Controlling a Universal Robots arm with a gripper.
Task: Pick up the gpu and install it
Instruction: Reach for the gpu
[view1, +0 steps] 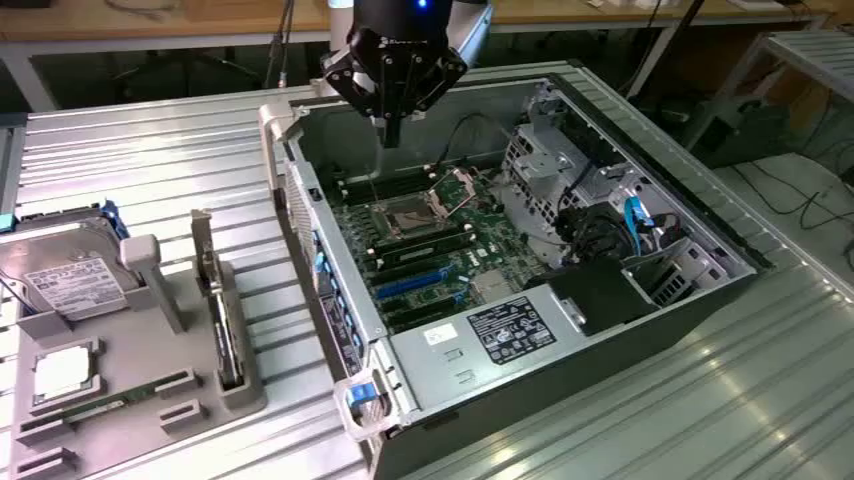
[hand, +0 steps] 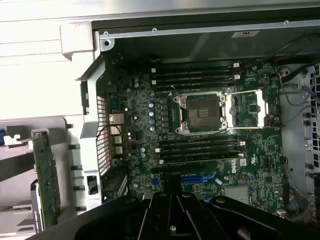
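Your tool (view1: 388, 135) hangs over the open computer case (view1: 674, 175), its dark fingers pressed together into one narrow tip with nothing between them. Beneath it lies the green motherboard (view1: 441, 250), with a square metal processor socket (view1: 400, 215) and a long blue slot (view1: 407, 285). The gpu (view1: 220, 320) is well apart, toward the exterior view's left. It is a thin flat card standing on edge in the grey moulded holder (view1: 247, 395) on the ribbed metal tabletop (view1: 134, 160), its silver bracket strip upright at one end. You'll see a boxy, white-labelled hard drive (view1: 67, 280) in the same holder
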